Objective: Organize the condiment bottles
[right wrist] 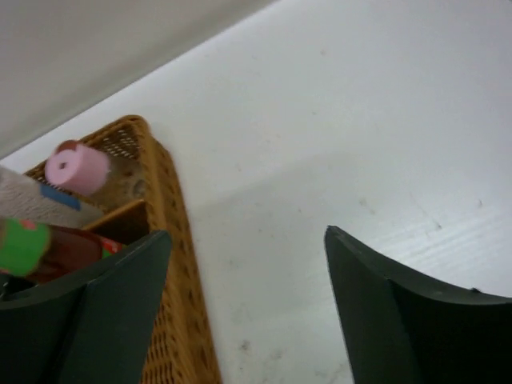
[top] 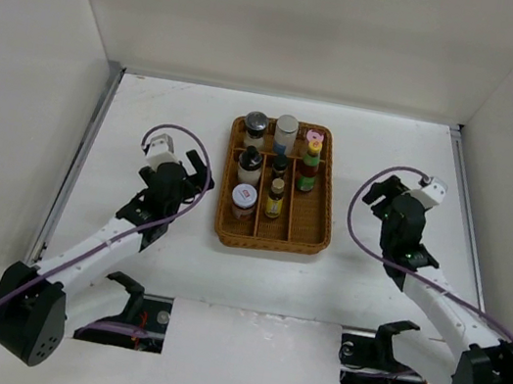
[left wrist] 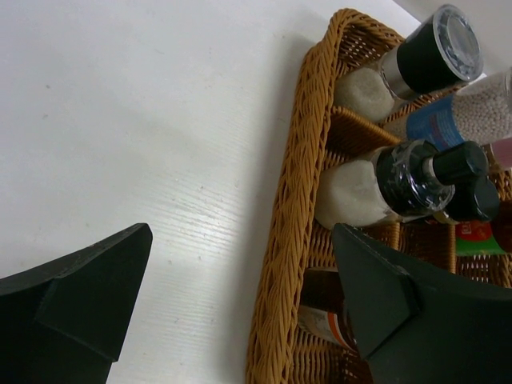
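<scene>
we are holding left gripper (top: 202,179) and right gripper (top: 375,195) open and empty, flanking the wicker tray (top: 318,249), the left nearer its upright condiment bottles (top: 250,160).

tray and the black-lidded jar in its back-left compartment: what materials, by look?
tray: woven wicker or rattan, warm brown, slightly glossy; braided rim and basket weave show.
black-lidded jar: clear body, glass or hard plastic, can't tell which; white grains show through. Its lid looks like glossy black plastic with a clear top.
</scene>
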`<state>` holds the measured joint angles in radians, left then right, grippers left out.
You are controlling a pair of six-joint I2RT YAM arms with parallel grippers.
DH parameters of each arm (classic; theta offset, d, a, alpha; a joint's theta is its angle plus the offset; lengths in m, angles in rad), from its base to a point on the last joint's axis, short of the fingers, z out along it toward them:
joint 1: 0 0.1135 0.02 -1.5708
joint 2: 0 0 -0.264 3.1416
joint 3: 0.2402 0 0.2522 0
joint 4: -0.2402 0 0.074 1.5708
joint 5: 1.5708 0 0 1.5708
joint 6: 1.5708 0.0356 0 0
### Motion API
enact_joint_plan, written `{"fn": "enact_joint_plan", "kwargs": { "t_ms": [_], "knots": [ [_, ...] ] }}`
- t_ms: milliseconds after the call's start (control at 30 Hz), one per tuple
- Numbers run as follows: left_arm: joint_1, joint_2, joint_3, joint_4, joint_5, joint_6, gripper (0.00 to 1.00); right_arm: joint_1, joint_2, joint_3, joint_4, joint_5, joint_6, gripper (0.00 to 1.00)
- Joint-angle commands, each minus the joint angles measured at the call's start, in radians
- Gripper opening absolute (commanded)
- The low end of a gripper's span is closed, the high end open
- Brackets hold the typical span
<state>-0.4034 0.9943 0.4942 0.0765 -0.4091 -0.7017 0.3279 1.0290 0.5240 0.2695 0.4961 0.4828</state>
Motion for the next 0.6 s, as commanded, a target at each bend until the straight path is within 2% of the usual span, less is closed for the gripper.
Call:
{"fn": "enact_joint_plan", "kwargs": {
  "t_ms": [0, 67, 100, 133, 200, 267, 333, 433, 567],
  "knots": [
    [-0.016, -0.029, 0.000, 0.002, 0.019, -0.013, 1.00, -0.048, -0.040, -0.018, 0.048, -0.039, 0.125, 0.73],
    [-0.018, -0.046, -0.019, 0.006, 0.023, -0.013, 1.00, -0.065, -0.049, -0.028, 0.048, -0.041, 0.135, 0.44],
    [-0.018, -0.055, -0.028, 0.009, 0.023, -0.013, 1.00, -0.069, -0.049, -0.027, 0.039, -0.042, 0.140, 0.33],
    [-0.013, -0.063, -0.032, 0.006, 0.024, -0.015, 1.00, -0.071, -0.046, -0.018, 0.024, -0.044, 0.148, 0.27],
    [-0.005, -0.072, -0.034, 0.002, 0.033, -0.015, 1.00, -0.071, -0.030, 0.004, -0.007, -0.045, 0.149, 0.21],
    [-0.001, -0.074, -0.031, 0.006, 0.038, -0.015, 1.00, -0.066, -0.029, 0.018, -0.030, -0.041, 0.149, 0.21],
    [0.002, -0.074, -0.028, 0.003, 0.039, -0.015, 1.00, -0.066, -0.037, 0.013, -0.029, -0.039, 0.152, 0.28],
    [-0.010, -0.091, -0.026, -0.009, 0.044, -0.010, 1.00, -0.057, -0.058, 0.010, -0.029, -0.036, 0.152, 0.47],
    [0.002, -0.109, -0.014, -0.060, 0.038, -0.007, 1.00, -0.020, -0.104, -0.015, -0.029, -0.018, 0.155, 0.79]
  ]
}}
